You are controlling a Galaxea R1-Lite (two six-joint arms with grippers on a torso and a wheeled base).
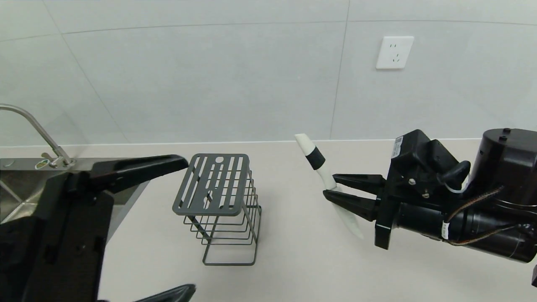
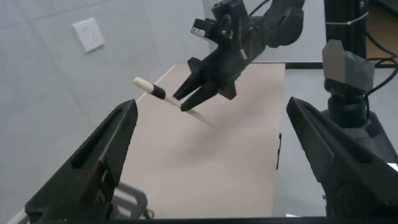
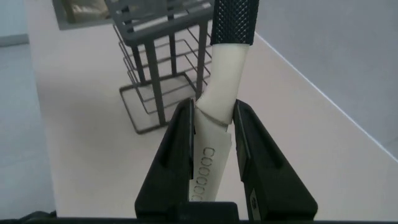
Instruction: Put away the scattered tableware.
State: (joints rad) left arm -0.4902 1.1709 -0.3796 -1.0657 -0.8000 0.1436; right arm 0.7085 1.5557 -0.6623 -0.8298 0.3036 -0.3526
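Tableware in sight comes down to one white knife (image 1: 326, 177) with a black knurled band on its handle, right of centre in the head view. It is pinched in the right gripper (image 1: 331, 186), which comes in from the right edge of the frame with its fingers pointing left. The two black fingers are clamped on the knife about where the handle meets the blade. The handle slants up and to the left beyond the upper finger. The pale blade runs down and to the right past the lower one. From the right wrist camera, the knife (image 3: 224, 74) stands squeezed between the two pads of the gripper (image 3: 212, 115), with small printed marks on the blade between them. Seen from the left wrist camera, the knife (image 2: 149, 87) hangs clear of the countertop (image 1: 302, 251) in the right gripper (image 2: 186, 102).

Left of the knife and well apart from it, at the middle of the frame, stands a grey wire rack (image 1: 214, 184) with a slotted top plate. The left gripper (image 1: 186, 224) sits at the lower left, its fingers splayed wide. A steel sink (image 1: 16, 184) and curved faucet (image 1: 33, 123) occupy the left edge. A white wall socket (image 1: 394, 52) sits at the upper right.
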